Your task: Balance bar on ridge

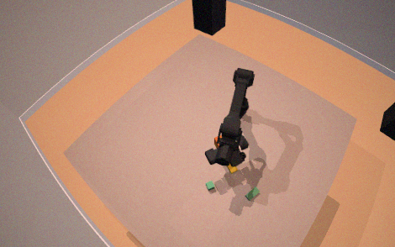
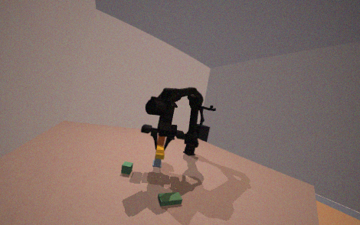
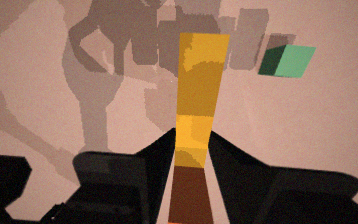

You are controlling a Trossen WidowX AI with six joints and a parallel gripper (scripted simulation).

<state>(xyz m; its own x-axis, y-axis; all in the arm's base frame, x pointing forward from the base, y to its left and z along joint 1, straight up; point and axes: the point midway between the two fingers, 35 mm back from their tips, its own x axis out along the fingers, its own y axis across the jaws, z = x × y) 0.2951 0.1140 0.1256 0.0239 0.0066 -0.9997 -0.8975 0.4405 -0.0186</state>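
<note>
A black robotic arm (image 1: 239,98) (image 2: 181,92) arches over a table (image 1: 155,109) (image 2: 76,153) (image 3: 331,120), its forearm reaching out and its gripper (image 1: 227,155) (image 2: 162,147) (image 3: 191,132) pointed down, jaws clamped on a yellow-and-orange bar (image 1: 233,169) (image 2: 160,151) (image 3: 201,80). The bar is held off the tabletop, its long axis running roughly upright in line with the fingers, the yellow end pointing down and the orange end up at the gripper. Just below it in the exterior view stands the partly hidden blue ridge (image 2: 156,163); whether they touch cannot be told. A green cube (image 1: 210,186) (image 2: 126,167) (image 3: 293,61) and a flat green block (image 1: 252,193) (image 2: 170,199) lie nearby, apart.
</note>
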